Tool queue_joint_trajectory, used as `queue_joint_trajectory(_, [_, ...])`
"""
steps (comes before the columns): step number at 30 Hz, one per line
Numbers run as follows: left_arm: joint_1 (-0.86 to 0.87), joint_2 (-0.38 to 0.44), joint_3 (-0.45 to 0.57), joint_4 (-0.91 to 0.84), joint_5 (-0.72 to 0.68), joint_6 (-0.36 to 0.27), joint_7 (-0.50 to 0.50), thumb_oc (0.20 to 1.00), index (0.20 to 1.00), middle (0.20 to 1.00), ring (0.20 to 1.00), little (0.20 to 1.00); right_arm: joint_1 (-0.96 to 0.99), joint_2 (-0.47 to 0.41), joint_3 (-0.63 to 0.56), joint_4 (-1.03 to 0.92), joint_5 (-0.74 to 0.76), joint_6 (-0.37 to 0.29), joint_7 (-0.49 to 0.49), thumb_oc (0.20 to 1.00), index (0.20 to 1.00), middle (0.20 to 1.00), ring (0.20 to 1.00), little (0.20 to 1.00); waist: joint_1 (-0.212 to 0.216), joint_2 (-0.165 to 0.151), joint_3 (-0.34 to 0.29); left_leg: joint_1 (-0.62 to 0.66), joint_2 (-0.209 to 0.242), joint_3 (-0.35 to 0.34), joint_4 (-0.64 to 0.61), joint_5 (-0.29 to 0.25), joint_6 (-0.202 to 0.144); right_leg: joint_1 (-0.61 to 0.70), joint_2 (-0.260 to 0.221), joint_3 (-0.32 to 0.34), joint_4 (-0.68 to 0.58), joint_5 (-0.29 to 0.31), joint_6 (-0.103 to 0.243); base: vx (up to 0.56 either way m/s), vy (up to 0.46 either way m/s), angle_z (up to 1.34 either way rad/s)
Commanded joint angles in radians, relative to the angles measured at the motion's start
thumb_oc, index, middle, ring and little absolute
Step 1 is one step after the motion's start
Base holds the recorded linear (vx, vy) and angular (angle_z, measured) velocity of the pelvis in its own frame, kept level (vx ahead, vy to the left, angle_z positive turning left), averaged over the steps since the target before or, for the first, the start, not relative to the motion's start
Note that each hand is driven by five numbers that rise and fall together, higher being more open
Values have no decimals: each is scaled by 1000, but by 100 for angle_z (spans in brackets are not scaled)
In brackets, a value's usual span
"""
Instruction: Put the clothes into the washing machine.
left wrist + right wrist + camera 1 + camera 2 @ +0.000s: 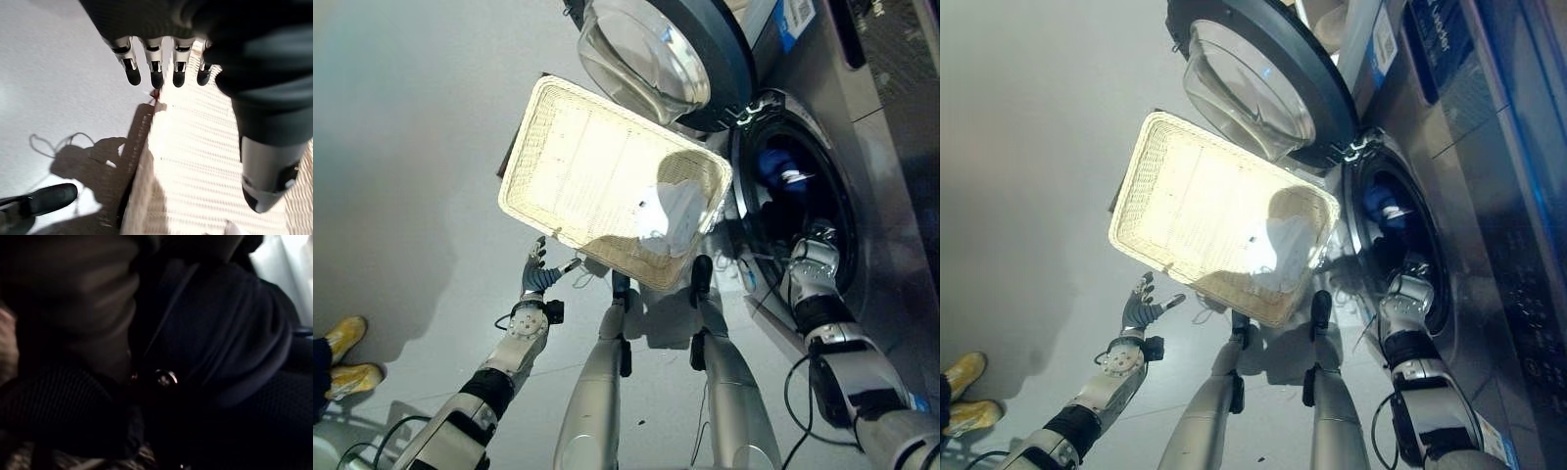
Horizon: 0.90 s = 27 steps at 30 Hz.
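The washing machine (862, 147) stands with its round glass door (651, 54) swung wide open. Inside the drum (803, 196) lies a dark blue garment (773, 166) with a patch of white on it. The right hand (813, 259) reaches in through the drum opening; its fingers are buried among dark cloth, so I cannot tell whether they grip anything. On the floor (401, 147) just beside the machine sits a pale wicker basket (568, 157), and a white garment (674, 217) lies in its corner nearest the drum. The left hand (536, 274) hovers at the basket's near edge, its fingers straight and spread, holding nothing. A person's yellow shoes (347, 357) stand on the floor, well apart from the basket.
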Motion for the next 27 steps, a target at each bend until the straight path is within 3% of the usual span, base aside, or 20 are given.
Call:
queue_joint_trajectory(1, [30, 28, 16, -45, -11, -40, -13, 1000, 1000, 1000, 1000, 1000, 1, -232, -68, -15, -27, -186, -110, 200, 200, 200, 200, 200, -11, 24, -15, -22, -83, 39, 56, -71, 28, -17, 44, -10, 162, -149, 50, 51, -72, -2])
queue_joint_trajectory(4, [50, 52, 17, -68, -23, -36, -20, 1000, 1000, 1000, 1000, 1000, -7, -315, -100, -9, -67, -274, -212, 200, 200, 200, 200, 200, -17, 21, -15, -28, -79, 37, 54, -71, 31, -25, 49, -6, 167, -150, 50, 22, -58, 2])
queue_joint_trajectory(7, [67, 86, 11, -106, -34, -29, -13, 1000, 1000, 1000, 1000, 1000, 11, -402, -180, -40, 27, -505, -327, 200, 200, 200, 200, 200, -29, 17, -15, -55, -72, 38, 46, -57, 26, -49, 57, 0, 174, -145, 49, 10, -105, -3])
queue_joint_trajectory(8, [66, 94, 8, -118, -41, -20, -13, 1000, 1000, 1000, 1000, 1000, 24, -417, -198, -31, 67, -515, -309, 391, 391, 391, 391, 391, -34, 18, -15, -63, -72, 37, 50, -55, 25, -58, 60, 3, 179, -143, 47, 33, -66, -10])
queue_joint_trajectory(9, [65, 97, 5, -124, -44, -16, -12, 1000, 1000, 1000, 1000, 1000, 28, -423, -201, -26, 86, -511, -294, 645, 645, 645, 645, 645, -33, 19, -15, -65, -72, 36, 52, -54, 24, -61, 61, 4, 182, -143, 47, 40, -42, -10])
queue_joint_trajectory(10, [61, 101, 0, -134, -50, -10, -10, 1000, 1000, 1000, 1000, 1000, 32, -432, -200, -21, 125, -471, -261, 1000, 1000, 1000, 1000, 1000, -34, 20, -15, -67, -73, 35, 59, -56, 25, -64, 62, 5, 188, -145, 45, 25, -29, -9])
queue_joint_trajectory(11, [61, 101, 0, -136, -52, -8, -9, 1000, 1000, 1000, 1000, 1000, 31, -434, -200, -17, 125, -461, -255, 1000, 1000, 1000, 1000, 1000, -34, 20, -15, -68, -73, 36, 61, -56, 24, -66, 62, 6, 190, -146, 45, 27, -40, -6])
queue_joint_trajectory(12, [51, 104, -5, -141, -61, -7, -11, 1000, 1000, 1000, 1000, 1000, 18, -428, -185, -26, 125, -383, -238, 1000, 1000, 1000, 1000, 1000, -35, 26, -15, -72, -75, 38, 71, -57, 24, -71, 62, 8, 195, -147, 43, 9, -18, -5])
queue_joint_trajectory(13, [51, 103, -4, -140, -62, -7, -12, 1000, 1000, 1000, 1000, 1000, 17, -429, -186, -24, 125, -380, -237, 1000, 1000, 1000, 1000, 1000, -35, 25, -15, -73, -75, 39, 72, -58, 24, -72, 62, 9, 195, -147, 43, 36, -36, -5])
queue_joint_trajectory(14, [43, 99, -8, -138, -59, -7, -10, 1000, 1000, 1000, 1000, 1000, 11, -412, -174, -42, 125, -311, -222, 1000, 1000, 1000, 1000, 1000, -37, 28, -15, -65, -77, 40, 76, -66, 22, -65, 61, 11, 197, -157, 43, 20, -67, -7])
queue_joint_trajectory(15, [12, 102, -15, -141, -60, -8, -9, 1000, 1000, 1000, 1000, 1000, -2, -365, -137, -32, 125, -110, -194, 1000, 1000, 1000, 1000, 1000, -35, 34, -15, -82, -80, 42, 90, -59, 19, -78, 58, 8, 198, -148, 38, 19, -73, -7])
queue_joint_trajectory(16, [3, 103, -16, -142, -62, -7, -9, 1000, 1000, 1000, 1000, 1000, -2, -355, -127, -24, 125, -50, -185, 1000, 1000, 1000, 1000, 1000, -34, 35, -15, -88, -81, 42, 94, -57, 18, -82, 58, 8, 197, -145, 37, 17, -68, -8])
queue_joint_trajectory(17, [-5, 105, -21, -144, -61, -6, -6, 1000, 1000, 1000, 1000, 1000, 4, -341, -108, 0, 125, 61, -156, 1000, 1000, 1000, 1000, 1000, -34, 36, -15, -82, -84, 41, 98, -65, 17, -75, 56, 8, 201, -154, 38, 29, -52, -7])
queue_joint_trajectory(18, [-31, 112, -33, -152, -46, -3, 10, 1000, 1000, 1000, 1000, 1000, 7, -331, -33, 88, 91, 335, -103, 1000, 1000, 1000, 1000, 1000, -29, 37, -15, -86, -85, 42, 102, -64, 17, -75, 52, 4, 202, -155, 36, 13, -67, -8])
queue_joint_trajectory(20, [-75, 153, -36, -190, -1, 17, 40, 1000, 1000, 1000, 1000, 1000, -12, -315, 91, 114, -74, 652, -46, 1000, 1000, 1000, 1000, 1000, -24, 40, -15, -104, -82, 48, 111, -59, 14, -88, 50, -2, 207, -156, 32, -9, -100, -4])
queue_joint_trajectory(23, [-121, 214, -33, -219, 8, 21, 58, 1000, 1000, 1000, 1000, 1000, 5, -317, 156, 176, -187, 783, 102, 1000, 1000, 1000, 1000, 1000, -17, 35, -15, -125, -76, 54, 128, -58, 10, -102, 46, -16, 224, -164, 27, 3, -117, 0])
queue_joint_trajectory(25, [-145, 225, -14, -242, 32, 5, 89, 1000, 1000, 1000, 1000, 1000, 9, -291, 157, 239, -183, 744, 212, 1000, 1000, 1000, 1000, 1000, -11, 38, -15, -128, -78, 52, 140, -65, 11, -105, 43, -23, 236, -175, 24, 26, -77, -1])
queue_joint_trajectory(26, [-149, 225, -10, -244, 34, 5, 90, 1000, 1000, 1000, 1000, 1000, 3, -290, 156, 240, -181, 741, 214, 1000, 1000, 1000, 1000, 1000, -10, 38, -15, -138, -77, 53, 140, -59, 11, -113, 44, -23, 234, -167, 23, 14, -33, 4])
queue_joint_trajectory(27, [-156, 219, 5, -263, 72, 1, 117, 1000, 1000, 1000, 1000, 1000, -3, -264, 140, 240, -183, 692, 220, 1000, 1000, 1000, 1000, 1000, -8, 43, -15, -123, -79, 52, 137, -70, 10, -103, 42, -24, 237, -180, 25, -7, 3, 5])
